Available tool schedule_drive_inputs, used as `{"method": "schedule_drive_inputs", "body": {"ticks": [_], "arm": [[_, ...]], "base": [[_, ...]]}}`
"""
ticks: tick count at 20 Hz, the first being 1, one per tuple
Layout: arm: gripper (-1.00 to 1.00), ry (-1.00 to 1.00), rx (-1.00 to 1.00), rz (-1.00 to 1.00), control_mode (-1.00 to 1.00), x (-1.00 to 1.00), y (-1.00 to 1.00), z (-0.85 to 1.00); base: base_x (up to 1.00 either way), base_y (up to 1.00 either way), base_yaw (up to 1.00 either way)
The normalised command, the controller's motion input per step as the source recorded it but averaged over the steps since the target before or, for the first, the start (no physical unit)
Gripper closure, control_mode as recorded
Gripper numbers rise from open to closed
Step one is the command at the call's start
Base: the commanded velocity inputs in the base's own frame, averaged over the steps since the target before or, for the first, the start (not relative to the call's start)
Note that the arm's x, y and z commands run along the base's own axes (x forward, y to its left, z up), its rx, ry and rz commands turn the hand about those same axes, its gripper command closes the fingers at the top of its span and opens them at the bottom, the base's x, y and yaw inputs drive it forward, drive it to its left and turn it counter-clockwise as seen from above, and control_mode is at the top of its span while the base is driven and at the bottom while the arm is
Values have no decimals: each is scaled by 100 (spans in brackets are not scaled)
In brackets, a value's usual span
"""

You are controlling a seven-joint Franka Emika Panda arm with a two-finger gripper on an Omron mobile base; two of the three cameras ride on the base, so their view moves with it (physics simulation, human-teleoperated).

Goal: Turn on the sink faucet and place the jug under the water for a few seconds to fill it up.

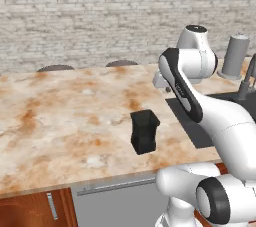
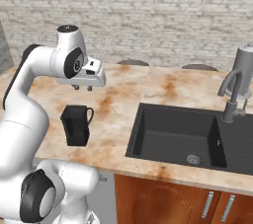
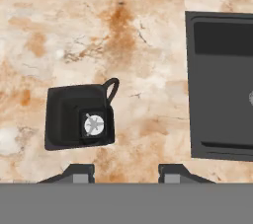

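Jug [image 1: 144, 131], small, black, boxy, upright on the marbled countertop [image 1: 65, 116]; centre of the left base view, left of centre in the right base view, with its thin loop handle [image 2: 90, 115] turned toward the sink. From the hand view it sits lower left, mouth up, a pale round mark visible on its floor.

Gripper [image 2: 82, 88] hangs above the counter, up and behind the jug, well clear of it. Fingertips [image 3: 79, 172] at the bottom edge of the hand view stand moderately apart with bare counter between them; nothing held.

Sink [image 2: 168, 131], matte black basin, lower right of the right base view, round metal drain [image 2: 193, 159] near its front right corner. Basin lies beside the jug.

Sink faucet [image 2: 232, 92], grey gooseneck, at the right edge; plain grey cylinder [image 1: 235, 56] stands just behind it.

Brick wall [image 1: 100, 16] across the back; wooden cabinet doors [image 2: 163, 201] below the sink.
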Motion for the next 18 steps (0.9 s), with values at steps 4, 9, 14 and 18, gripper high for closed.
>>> {"method": "schedule_drive_inputs", "body": {"ticks": [4,9,14,18], "arm": [[-100,0,0,0,100,0,0,0],[-100,0,0,0,100,0,0,0],[-100,0,0,0,100,0,0,0],[-100,0,0,0,100,0,0,0]], "base": [[1,-3,0],[-1,-78,0],[0,-97,-1],[0,-84,-2]]}}
